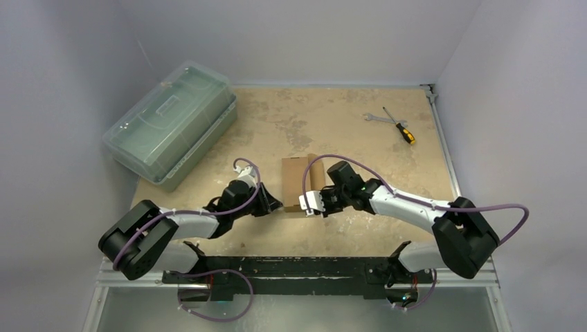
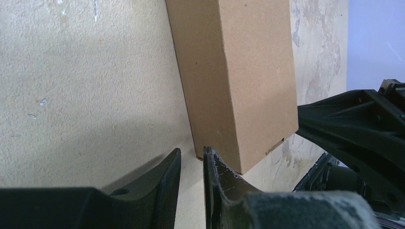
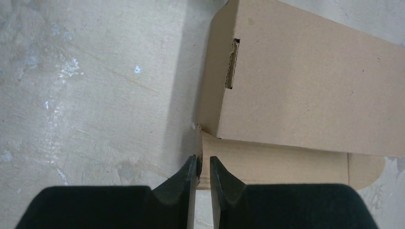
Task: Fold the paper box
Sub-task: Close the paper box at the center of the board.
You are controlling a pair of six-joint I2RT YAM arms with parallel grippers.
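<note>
The paper box (image 1: 296, 181) is a brown cardboard carton lying on the table between both arms. In the left wrist view its near corner (image 2: 234, 81) sits just beyond my left gripper (image 2: 192, 155), whose jaws stand a narrow gap apart with only table between them. In the top view the left gripper (image 1: 273, 205) is at the box's near left corner and the right gripper (image 1: 309, 204) at its near right end. My right gripper (image 3: 203, 164) straddles the thin edge of a flap (image 3: 197, 143) that rises from the box (image 3: 305, 86). The edge touches one finger, with a gap to the other.
A large translucent green case (image 1: 169, 121) lies at the back left. A wrench (image 1: 376, 117) and a yellow-handled screwdriver (image 1: 400, 126) lie at the back right. The right arm's black gripper body (image 2: 353, 124) shows close beside the box in the left wrist view.
</note>
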